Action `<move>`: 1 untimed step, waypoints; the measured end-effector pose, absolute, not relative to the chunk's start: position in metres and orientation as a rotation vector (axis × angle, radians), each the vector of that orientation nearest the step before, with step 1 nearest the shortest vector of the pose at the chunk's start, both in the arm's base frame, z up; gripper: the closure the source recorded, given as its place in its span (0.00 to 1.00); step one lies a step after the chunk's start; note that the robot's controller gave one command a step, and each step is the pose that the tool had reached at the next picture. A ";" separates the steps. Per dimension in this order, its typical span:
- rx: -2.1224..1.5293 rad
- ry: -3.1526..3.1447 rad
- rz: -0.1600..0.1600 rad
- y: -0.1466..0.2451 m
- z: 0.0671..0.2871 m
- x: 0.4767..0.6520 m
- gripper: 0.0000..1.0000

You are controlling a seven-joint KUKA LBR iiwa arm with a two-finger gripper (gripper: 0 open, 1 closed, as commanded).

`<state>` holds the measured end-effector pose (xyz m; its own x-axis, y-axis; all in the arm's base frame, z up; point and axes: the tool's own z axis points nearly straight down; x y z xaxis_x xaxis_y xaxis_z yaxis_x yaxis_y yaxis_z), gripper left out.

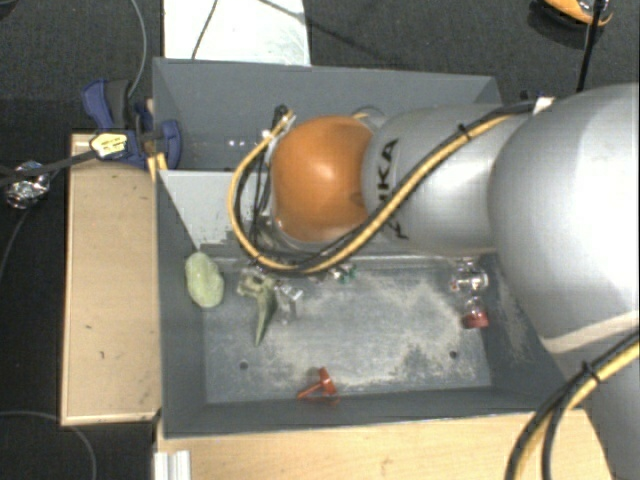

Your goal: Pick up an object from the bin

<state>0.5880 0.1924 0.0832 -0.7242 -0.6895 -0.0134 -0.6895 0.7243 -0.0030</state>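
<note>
As the pincer (274, 298) is half covered by the orange wrist cover (318, 178), its opening cannot be told, nor whether anything is held. A dark green pointed object (264, 320) is seen directly at its tip, and a pale green lump (205, 280) is seen near on its left. If the object is gripped off-centre, it may be pushed aside or dropped.

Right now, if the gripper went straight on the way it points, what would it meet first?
Likely the dark olive pointed thing under the gripper, back left on the bin floor; depth is unclear, so it may reach bare floor.
</note>
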 end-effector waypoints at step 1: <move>-1.161 2.904 0.003 0.192 0.095 0.588 1.00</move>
<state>0.5881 0.1924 0.0946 -0.7244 -0.6892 -0.0140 -0.6892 0.7246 -0.0036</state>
